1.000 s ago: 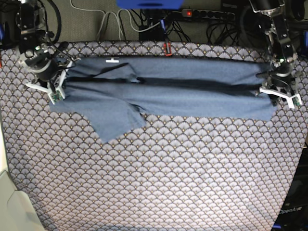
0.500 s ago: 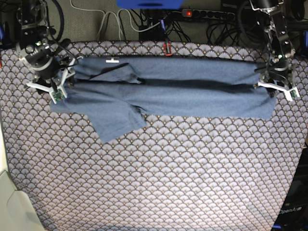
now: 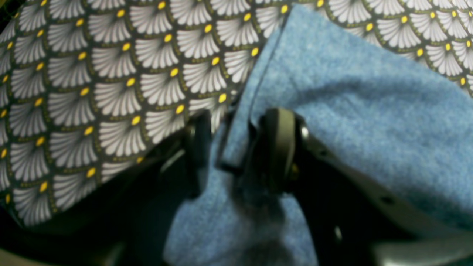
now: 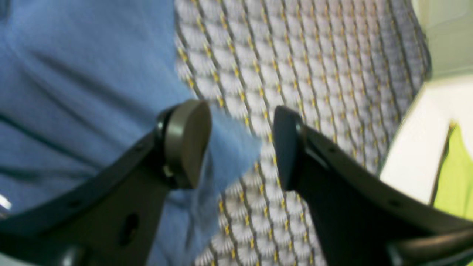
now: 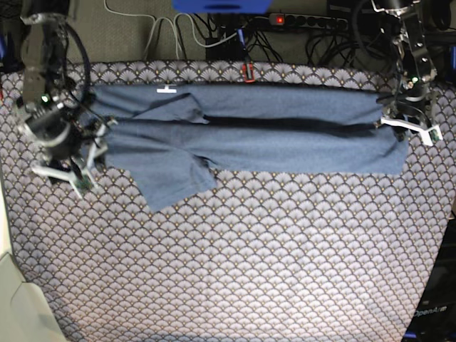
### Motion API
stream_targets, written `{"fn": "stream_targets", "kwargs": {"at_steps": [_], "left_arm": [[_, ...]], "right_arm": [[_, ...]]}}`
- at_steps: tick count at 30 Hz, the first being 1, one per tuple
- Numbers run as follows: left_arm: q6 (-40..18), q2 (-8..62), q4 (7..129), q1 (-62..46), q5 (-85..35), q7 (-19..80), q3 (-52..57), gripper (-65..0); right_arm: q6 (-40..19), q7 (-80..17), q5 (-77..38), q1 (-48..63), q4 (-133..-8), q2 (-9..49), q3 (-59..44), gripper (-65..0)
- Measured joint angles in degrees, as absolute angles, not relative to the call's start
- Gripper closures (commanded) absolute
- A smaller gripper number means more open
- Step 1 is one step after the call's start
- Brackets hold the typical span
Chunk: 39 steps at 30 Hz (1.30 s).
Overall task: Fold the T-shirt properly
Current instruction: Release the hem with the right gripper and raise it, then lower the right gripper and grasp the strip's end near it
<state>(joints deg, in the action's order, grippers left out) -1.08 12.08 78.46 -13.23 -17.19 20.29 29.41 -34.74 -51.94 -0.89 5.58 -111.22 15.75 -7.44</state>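
Observation:
The slate-blue T-shirt (image 5: 271, 139) lies as a long folded band across the back of the table, its small white neck label (image 5: 167, 90) near the far edge and one sleeve (image 5: 171, 178) sticking out toward the front. At the band's right end my left gripper (image 5: 405, 127) is shut on the cloth. The left wrist view shows the T-shirt (image 3: 351, 92) bunched between the fingers of the left gripper (image 3: 236, 147). My right gripper (image 5: 60, 167) hovers open just off the left end. In the right wrist view, the right gripper (image 4: 236, 147) spreads over a corner of the T-shirt (image 4: 74, 92), holding nothing.
The fan-scale tablecloth (image 5: 249, 271) covers the whole table. A power strip (image 5: 306, 20) and cables run behind the far edge, with a red clamp (image 5: 247, 71) on it. A white surface (image 5: 11, 299) borders the front left, seen with something green (image 4: 456, 170) in the right wrist view.
My right gripper opened, let go of the shirt's left end and moved toward the front left. My left gripper drew slightly back, still holding the right end.

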Motion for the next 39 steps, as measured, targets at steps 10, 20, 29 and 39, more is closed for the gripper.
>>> {"fn": "stream_targets", "kwargs": {"at_steps": [10,20,29,39], "left_arm": [[-1.08,12.14,78.46,-13.23,-17.19,20.36,29.23,-23.8],[-1.06,12.08,78.46,-13.19,-17.17,20.29,29.26,-23.8],[-0.91,12.05,78.46,-13.15,-17.02,20.34,29.26,-23.8],[-0.89,12.05,78.46,-12.95,-16.99,20.43,29.26,-23.8]], "right_arm": [[-35.22,-56.80,-1.34,-13.34,-91.39,11.09,2.02,-33.4],[-35.16,-49.89,-0.93,-22.39,-69.71,8.69,2.31,-33.4],[-35.16,-43.20,-0.80,-26.46,-56.47,8.71,1.80,-33.4],[-35.14,-40.82,-0.82,-26.63,-54.06,8.67,1.78,-27.3]]}}
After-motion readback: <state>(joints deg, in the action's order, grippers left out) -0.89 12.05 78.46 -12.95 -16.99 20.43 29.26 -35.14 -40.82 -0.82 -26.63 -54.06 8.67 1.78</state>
